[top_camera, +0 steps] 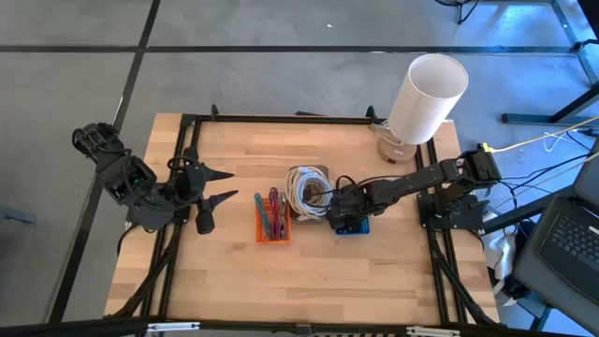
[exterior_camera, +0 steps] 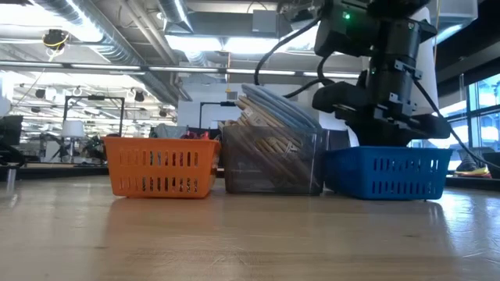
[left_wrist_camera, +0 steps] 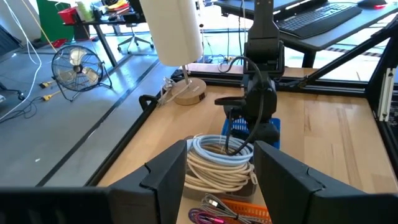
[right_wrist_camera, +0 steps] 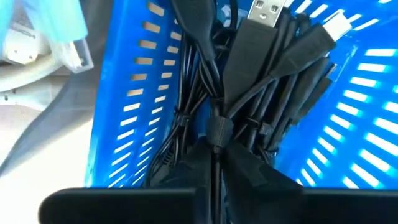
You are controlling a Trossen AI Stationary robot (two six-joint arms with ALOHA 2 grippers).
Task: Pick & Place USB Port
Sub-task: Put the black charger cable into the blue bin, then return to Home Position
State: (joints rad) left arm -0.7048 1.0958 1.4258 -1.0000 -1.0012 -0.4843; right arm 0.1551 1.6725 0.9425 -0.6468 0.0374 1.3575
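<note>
Wooden table (top_camera: 374, 271): three baskets, lamp (top_camera: 423, 98)

Bright overhead strip lighting, soft shadows; right wrist close-up slightly blurred.

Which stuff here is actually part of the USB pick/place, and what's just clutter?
In play:
- right gripper, shut on black USB cable bundle
- blue basket

Lying about:
- orange basket
- clear bin of white cable
- lamp
- left gripper, parked open
</note>
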